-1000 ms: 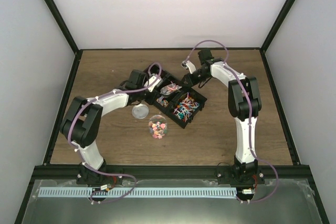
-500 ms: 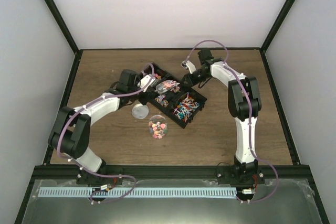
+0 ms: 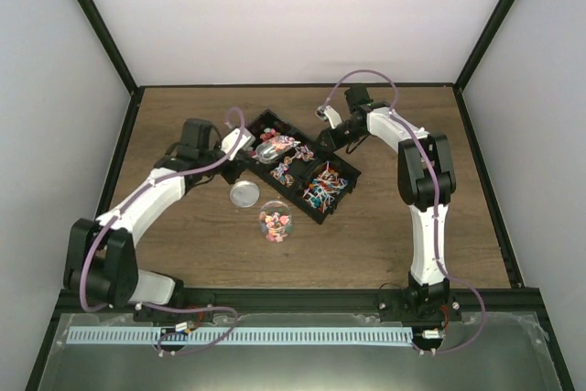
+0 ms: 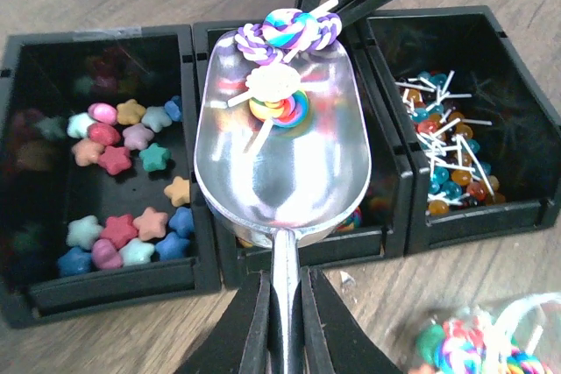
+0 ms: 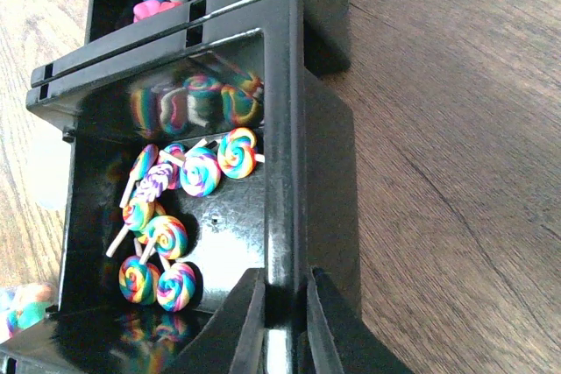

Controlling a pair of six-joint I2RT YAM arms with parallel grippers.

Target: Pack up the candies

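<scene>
Where the left gripper (image 4: 285, 304) reaches in from the left of the top view, its jaws are drawn narrow around the thin handle of a shiny scoop (image 4: 280, 172), which hangs over the middle one of three black bins set side by side. Swirl lollipops (image 4: 279, 94) lie in the scoop's bowl, and a purple-and-white one rests at its far lip. In the left wrist view, the left bin (image 4: 105, 279) holds star candies (image 4: 118, 159) in pink, red, blue, green and orange. The middle bin (image 4: 368, 247) is mostly hidden under the scoop, and the right bin (image 4: 478, 216) holds ball lollipops (image 4: 443, 172) on white sticks. Lower centre in the top view, a round lid (image 3: 244, 192) lies on the wooden table (image 3: 412, 226). Just right of it sits a clear jar (image 3: 275, 207) with mixed candies (image 3: 273, 224) inside, near the bins but apart from them. At the right, the right gripper (image 5: 285, 304) has its jaws around a wall of the middle bin, beside more swirl lollipops on its floor.
</scene>
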